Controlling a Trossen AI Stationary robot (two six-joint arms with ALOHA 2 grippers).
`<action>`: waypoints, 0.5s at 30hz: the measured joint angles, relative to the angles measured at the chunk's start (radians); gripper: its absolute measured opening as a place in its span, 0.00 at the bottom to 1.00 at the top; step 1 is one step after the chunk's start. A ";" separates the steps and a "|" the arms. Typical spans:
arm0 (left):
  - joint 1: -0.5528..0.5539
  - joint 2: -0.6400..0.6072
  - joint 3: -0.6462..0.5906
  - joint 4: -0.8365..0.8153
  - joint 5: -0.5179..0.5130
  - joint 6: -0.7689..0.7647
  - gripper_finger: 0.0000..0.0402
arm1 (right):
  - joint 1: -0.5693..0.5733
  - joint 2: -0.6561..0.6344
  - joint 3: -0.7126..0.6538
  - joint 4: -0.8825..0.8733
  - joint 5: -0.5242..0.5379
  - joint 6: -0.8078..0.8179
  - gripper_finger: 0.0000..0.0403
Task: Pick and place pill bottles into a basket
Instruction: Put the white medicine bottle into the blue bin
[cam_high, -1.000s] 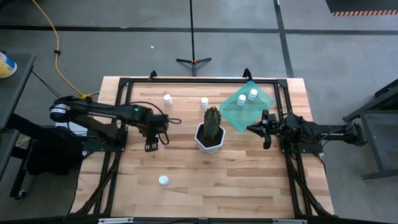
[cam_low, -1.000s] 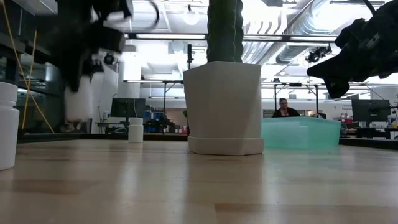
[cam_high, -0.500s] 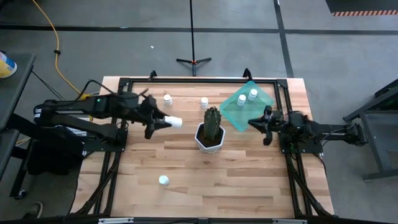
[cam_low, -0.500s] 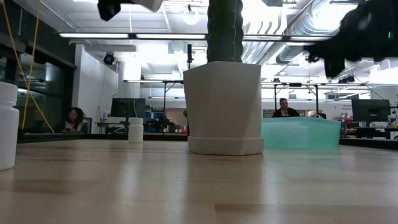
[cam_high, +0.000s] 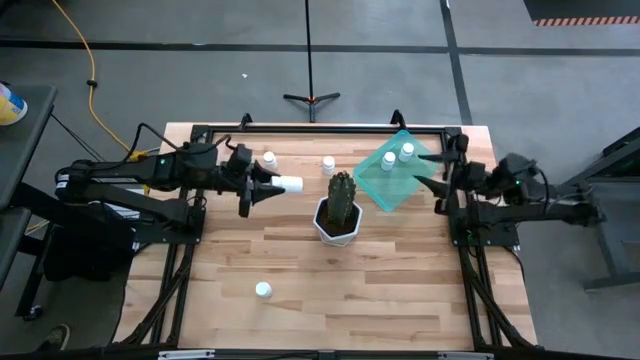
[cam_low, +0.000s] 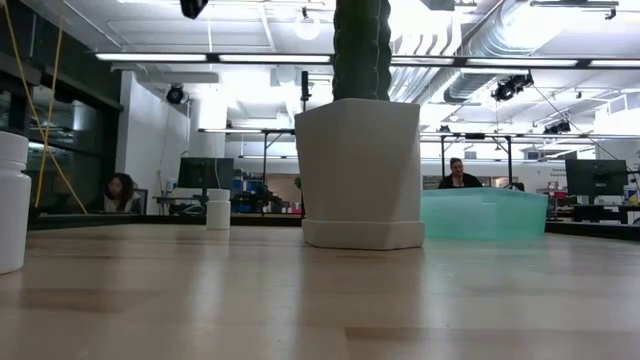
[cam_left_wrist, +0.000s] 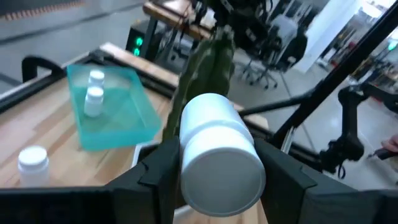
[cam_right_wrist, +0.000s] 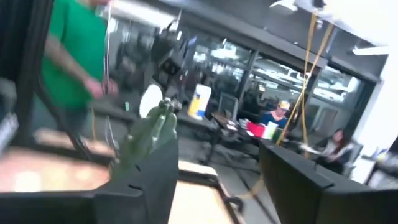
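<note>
My left gripper (cam_high: 270, 186) hangs above the table left of the cactus pot (cam_high: 338, 218), shut on a white pill bottle (cam_left_wrist: 217, 158). The teal basket (cam_high: 397, 172) lies at the far right with two bottles (cam_high: 407, 151) (cam_high: 388, 160) standing in it. Three more bottles stand on the wood: two near the far edge (cam_high: 269, 158) (cam_high: 328, 164) and one toward the near edge (cam_high: 262, 290). My right gripper (cam_high: 436, 185) is open at the basket's right side, with nothing between its fingers (cam_right_wrist: 143, 180). My left gripper pinches the bottle's round sides (cam_left_wrist: 186, 163) between its two fingers. The fingers come about level from the table's left and lie along the bottle. The bottle is lifted clear, lying roughly level, its free end (cam_high: 296, 184) pointing toward the cactus.
The white pot (cam_low: 360, 170) with its tall green cactus (cam_left_wrist: 205, 68) stands mid-table between the held bottle and the basket (cam_low: 485, 213). A black frame (cam_high: 300, 130) runs along the table's edges. People show in the room behind the table.
My left gripper has risen from the table with the bottle, tipped from pointing down to about level, and gone toward the far edge and the cactus; the bottle now lies level, clear of the wood. My right gripper has opened and risen.
</note>
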 joint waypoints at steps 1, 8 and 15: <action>0.000 -0.001 0.000 0.014 -0.003 0.000 0.51 | 0.000 0.041 0.048 -0.027 0.000 -0.040 0.55; 0.000 -0.004 0.000 0.139 -0.009 -0.024 0.51 | 0.000 0.306 0.351 -0.092 -0.050 -0.275 0.56; 0.000 -0.003 0.000 0.158 -0.119 -0.077 0.51 | 0.000 0.555 0.574 -0.209 -0.061 -0.414 0.52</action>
